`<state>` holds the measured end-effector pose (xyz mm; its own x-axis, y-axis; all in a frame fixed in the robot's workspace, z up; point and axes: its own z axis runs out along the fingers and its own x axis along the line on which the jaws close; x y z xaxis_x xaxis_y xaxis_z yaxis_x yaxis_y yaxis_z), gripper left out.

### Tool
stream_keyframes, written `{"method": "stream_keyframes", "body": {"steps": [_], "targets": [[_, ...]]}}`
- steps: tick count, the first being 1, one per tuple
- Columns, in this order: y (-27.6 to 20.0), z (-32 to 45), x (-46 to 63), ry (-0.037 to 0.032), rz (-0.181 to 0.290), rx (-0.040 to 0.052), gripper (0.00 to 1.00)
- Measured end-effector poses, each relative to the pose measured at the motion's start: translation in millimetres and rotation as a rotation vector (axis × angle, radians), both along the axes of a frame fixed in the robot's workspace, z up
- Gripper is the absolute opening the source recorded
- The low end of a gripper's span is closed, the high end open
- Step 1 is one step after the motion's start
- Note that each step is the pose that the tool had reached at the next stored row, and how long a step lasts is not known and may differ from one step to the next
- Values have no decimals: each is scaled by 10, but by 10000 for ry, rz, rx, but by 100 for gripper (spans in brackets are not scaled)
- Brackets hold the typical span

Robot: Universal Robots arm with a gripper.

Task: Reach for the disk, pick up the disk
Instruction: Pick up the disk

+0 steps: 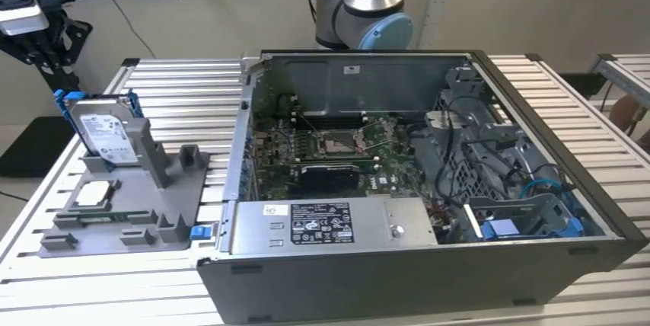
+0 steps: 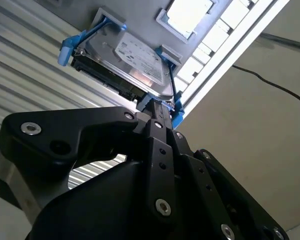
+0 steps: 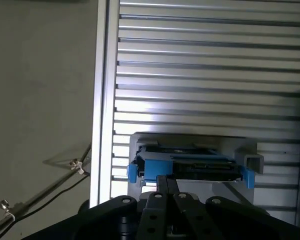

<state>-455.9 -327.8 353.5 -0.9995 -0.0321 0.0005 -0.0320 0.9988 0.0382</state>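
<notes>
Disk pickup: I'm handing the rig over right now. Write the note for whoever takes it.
Gripper: black, close against a bracket corner of the disk in the second wrist view; contact unconfirmed.
Disk: silver rectangular metal hard drive in a bright blue plastic bracket, standing on edge in the grey plastic holder at the exterior view's left.
Done: reach almost complete.
Left: the pickup; the disk sits in the holder, not lifted.

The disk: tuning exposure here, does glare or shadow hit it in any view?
Exterior view: the disk is evenly lit. Second wrist view: soft sheen on its face, the table slats beyond blown out white. First wrist view: edge-on and dark, glare on the table beyond.
</notes>
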Motion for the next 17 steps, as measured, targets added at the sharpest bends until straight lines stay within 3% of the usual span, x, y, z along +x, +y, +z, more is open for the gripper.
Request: {"method": "stream_keyframes", "body": {"steps": [4, 17], "targets": [[0, 0, -1, 1, 239, 0, 0], [0, 0, 0, 0, 2590, 0, 0]]}}
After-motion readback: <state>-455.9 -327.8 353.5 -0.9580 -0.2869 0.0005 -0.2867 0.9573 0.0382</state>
